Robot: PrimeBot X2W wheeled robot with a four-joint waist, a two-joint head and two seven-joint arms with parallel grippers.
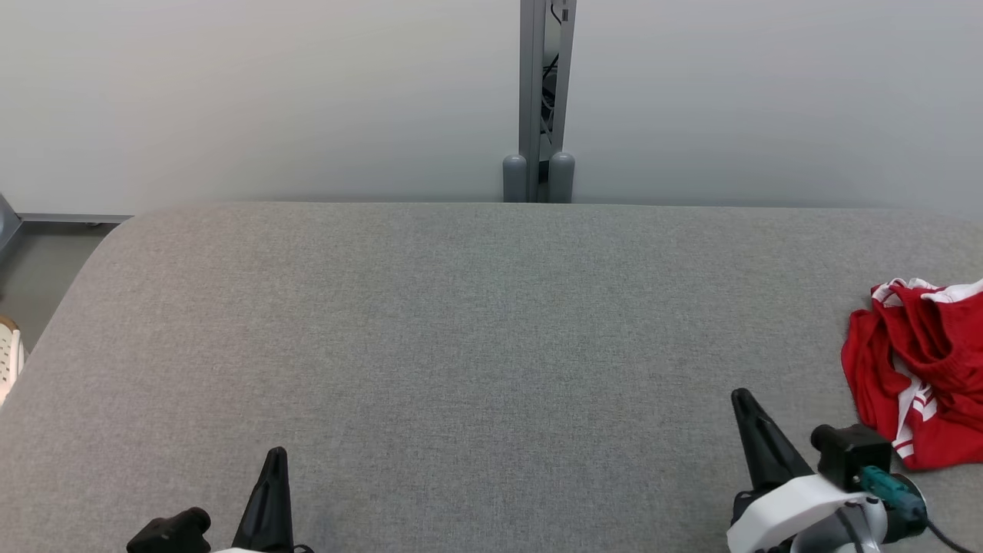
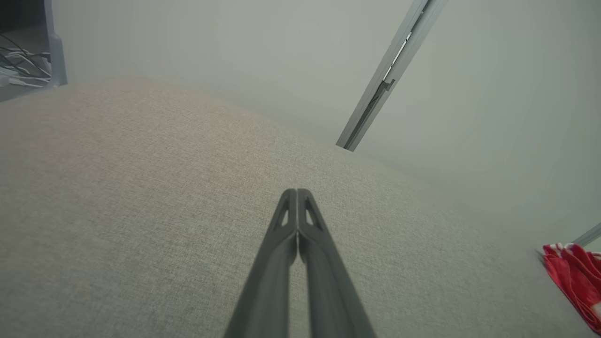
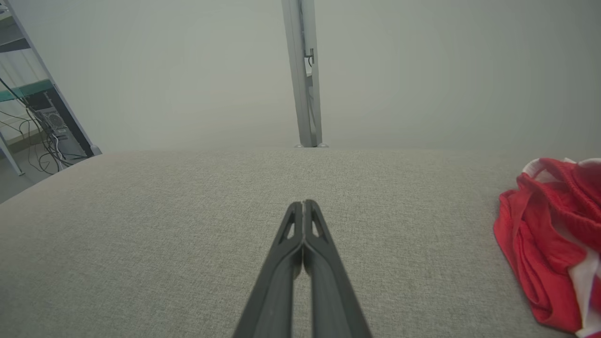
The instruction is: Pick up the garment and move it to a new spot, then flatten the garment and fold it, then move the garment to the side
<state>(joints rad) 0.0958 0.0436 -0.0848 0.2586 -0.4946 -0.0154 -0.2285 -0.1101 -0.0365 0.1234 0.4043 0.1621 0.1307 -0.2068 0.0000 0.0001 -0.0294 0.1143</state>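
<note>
Left gripper point(image 1: 274, 459): fingers pressed together along their length, tips meeting, nothing between them. The left wrist view confirms it point(image 2: 297, 192): the two dark fingers join at the tip, with only a thin slit lower down. It sits over bare fabric at the near edge of the surface, to the left of the post point(image 1: 537, 100) and well short of it.

Right gripper point(image 1: 743, 401): likewise closed on nothing, tips together in the right wrist view point(image 3: 304, 204). It sits at the near edge, to the right of the post. A white wrist housing with a teal connector point(image 1: 883, 482) shows behind the fingers.

Garment point(image 1: 921, 369): red with white trim and stripes, lying crumpled in a loose heap, not flattened. It is far to the right of the post and nearer the robot than the post's base, running off the right margin of the head view. Neither gripper touches it; the right gripper is the closer one, between the post's line and the garment. It also shows in the left wrist view point(image 2: 570, 272) and the right wrist view point(image 3: 544, 249).

Surface point(image 1: 461, 322): grey woven fabric with rounded corners; its far edge meets the foot of the post.

Post: grey upright against a pale wall point(image 2: 387, 84) point(image 3: 305, 94). Far to the left of it, loose cables point(image 3: 42, 136).
</note>
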